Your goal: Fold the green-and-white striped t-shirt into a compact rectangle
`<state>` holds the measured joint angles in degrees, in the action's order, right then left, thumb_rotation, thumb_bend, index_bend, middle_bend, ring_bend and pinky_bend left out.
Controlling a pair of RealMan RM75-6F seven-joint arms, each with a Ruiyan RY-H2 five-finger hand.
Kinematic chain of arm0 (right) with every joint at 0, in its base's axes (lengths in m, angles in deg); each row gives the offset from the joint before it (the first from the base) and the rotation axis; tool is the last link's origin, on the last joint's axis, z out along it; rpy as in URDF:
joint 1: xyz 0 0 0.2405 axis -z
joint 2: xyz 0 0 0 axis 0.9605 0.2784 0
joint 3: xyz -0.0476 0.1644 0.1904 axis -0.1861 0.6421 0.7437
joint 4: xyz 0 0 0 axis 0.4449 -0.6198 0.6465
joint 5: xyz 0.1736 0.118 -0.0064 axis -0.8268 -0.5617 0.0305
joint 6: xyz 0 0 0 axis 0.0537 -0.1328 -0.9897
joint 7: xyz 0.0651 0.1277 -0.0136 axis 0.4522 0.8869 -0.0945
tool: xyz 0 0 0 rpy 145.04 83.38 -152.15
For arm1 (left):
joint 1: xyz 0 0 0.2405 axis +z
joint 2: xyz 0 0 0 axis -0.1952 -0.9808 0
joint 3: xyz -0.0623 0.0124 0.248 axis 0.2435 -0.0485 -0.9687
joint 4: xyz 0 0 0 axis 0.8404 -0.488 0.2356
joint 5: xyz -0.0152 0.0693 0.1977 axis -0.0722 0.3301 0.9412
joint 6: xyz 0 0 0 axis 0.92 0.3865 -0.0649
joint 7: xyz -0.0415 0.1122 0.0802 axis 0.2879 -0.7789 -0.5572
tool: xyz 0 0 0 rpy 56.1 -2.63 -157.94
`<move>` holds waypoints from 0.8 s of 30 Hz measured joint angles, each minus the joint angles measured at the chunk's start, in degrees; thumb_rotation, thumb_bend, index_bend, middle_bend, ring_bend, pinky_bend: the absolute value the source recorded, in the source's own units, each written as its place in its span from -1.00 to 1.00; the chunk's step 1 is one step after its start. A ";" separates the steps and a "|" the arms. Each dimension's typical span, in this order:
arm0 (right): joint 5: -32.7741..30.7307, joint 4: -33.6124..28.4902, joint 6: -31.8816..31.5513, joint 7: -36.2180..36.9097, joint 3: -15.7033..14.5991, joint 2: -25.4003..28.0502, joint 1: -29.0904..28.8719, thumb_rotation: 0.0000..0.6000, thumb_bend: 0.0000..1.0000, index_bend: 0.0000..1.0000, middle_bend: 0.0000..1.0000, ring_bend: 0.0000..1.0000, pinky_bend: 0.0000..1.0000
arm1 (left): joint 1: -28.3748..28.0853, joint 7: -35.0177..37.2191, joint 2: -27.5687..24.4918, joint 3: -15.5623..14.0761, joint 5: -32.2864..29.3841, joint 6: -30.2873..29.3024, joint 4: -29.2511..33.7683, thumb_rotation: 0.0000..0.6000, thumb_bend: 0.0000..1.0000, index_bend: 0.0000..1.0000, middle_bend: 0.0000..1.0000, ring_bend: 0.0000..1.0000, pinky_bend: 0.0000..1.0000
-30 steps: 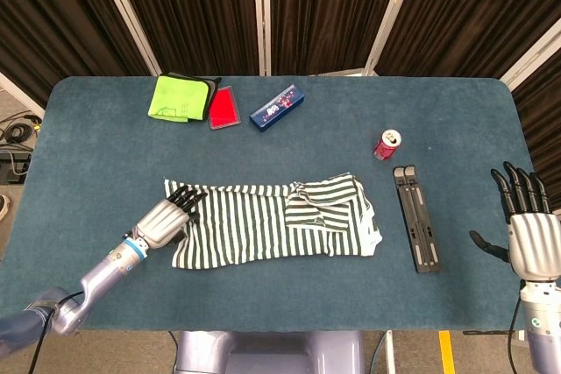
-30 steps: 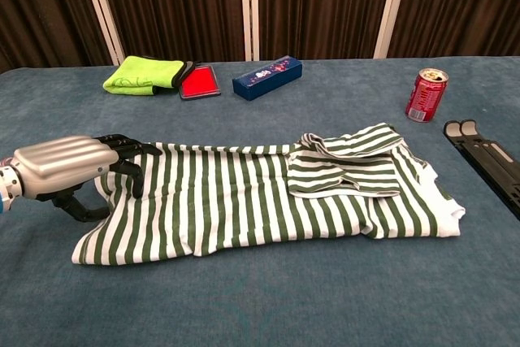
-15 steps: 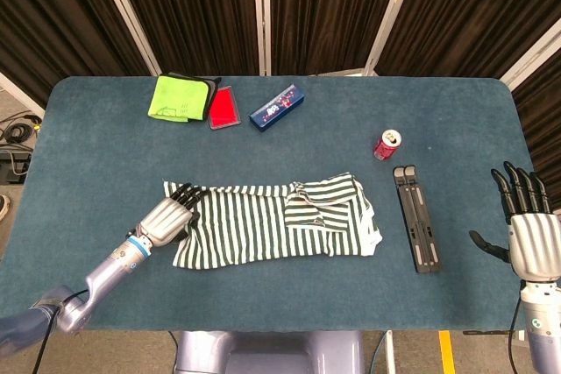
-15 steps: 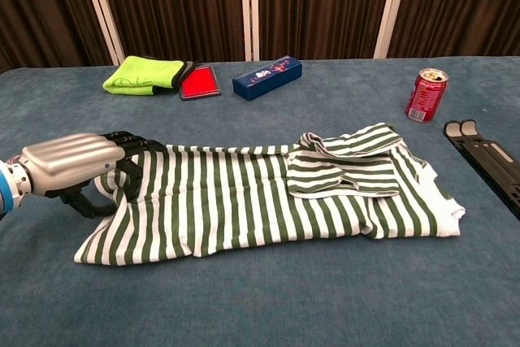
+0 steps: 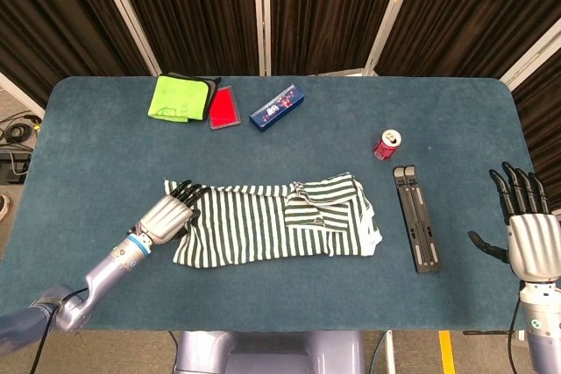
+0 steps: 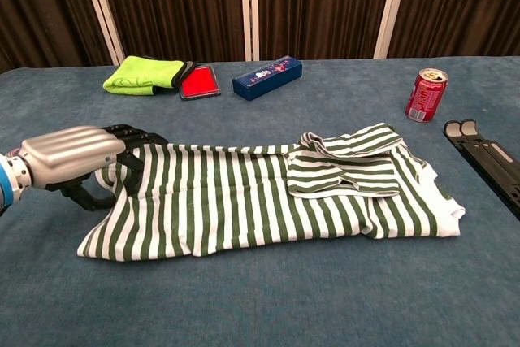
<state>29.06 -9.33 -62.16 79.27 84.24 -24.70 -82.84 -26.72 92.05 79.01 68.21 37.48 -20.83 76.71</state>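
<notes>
Chest view: left hand [image 6: 77,160] pinching hem of striped t-shirt [image 6: 268,197]; right hand [image 5: 529,229] idle, fingers spread. Step: hem fold. Next: carry hem toward collar.

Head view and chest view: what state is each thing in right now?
Green-and-white striped t-shirt: flat, sleeves folded in.
Left hand: fingers curled at the shirt's hem edge.
Right hand: open, holding nothing.
Red soda can: upright, opened.
Black folding stand: collapsed flat.

The left robot hand [image 6: 77,160] has a brushed silver metal back, black fingers [image 6: 134,148] and a blue wrist band. The right robot hand [image 5: 528,225] matches, on a silver-grey arm.
</notes>
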 measured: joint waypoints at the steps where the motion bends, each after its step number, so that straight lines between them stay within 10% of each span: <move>1: 0.01 0.00 0.02 -0.01 0.01 -0.01 0.00 1.00 -1.00 -0.83 -1.00 -1.00 -1.00 | 0.00 -0.03 -0.12 0.00 -0.03 -0.04 0.10 1.00 0.07 0.60 -1.00 -1.00 -1.00; 24: 0.01 0.23 0.57 -0.66 0.12 -0.47 -0.06 1.00 -1.00 -0.82 -1.00 -1.00 -1.00 | 3.85 2.49 -7.05 -2.08 -0.48 -3.73 0.66 1.00 0.08 0.64 -1.00 -1.00 -1.00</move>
<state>29.07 -9.10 -61.60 78.61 84.37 -25.17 -82.90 -22.87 94.54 71.96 66.13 36.99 -24.56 77.38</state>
